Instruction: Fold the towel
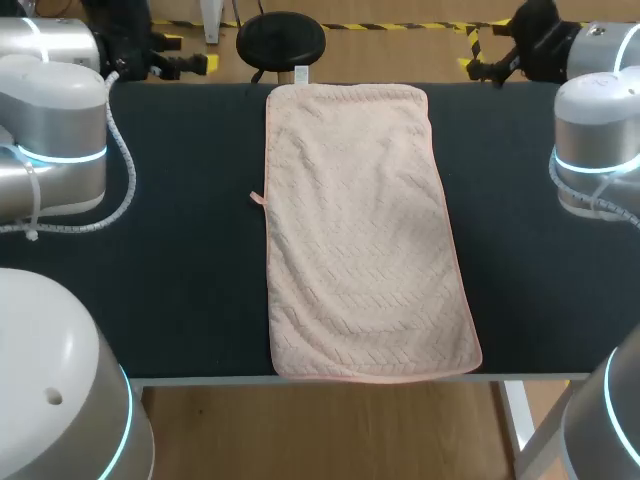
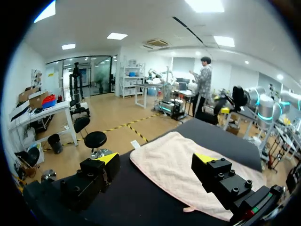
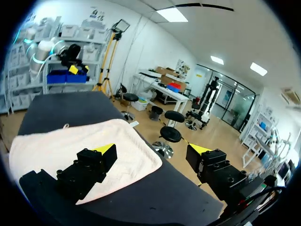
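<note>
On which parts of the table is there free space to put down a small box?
Two bare strips of the table: one between the towel and the left arm, one between the towel and the right arm. The middle is taken: the towel covers it from far edge to near edge.

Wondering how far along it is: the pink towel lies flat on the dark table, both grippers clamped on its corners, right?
Not quite. The towel lies flat on the table, but the left gripper and right gripper are open, holding nothing; both wrist views show it.
</note>
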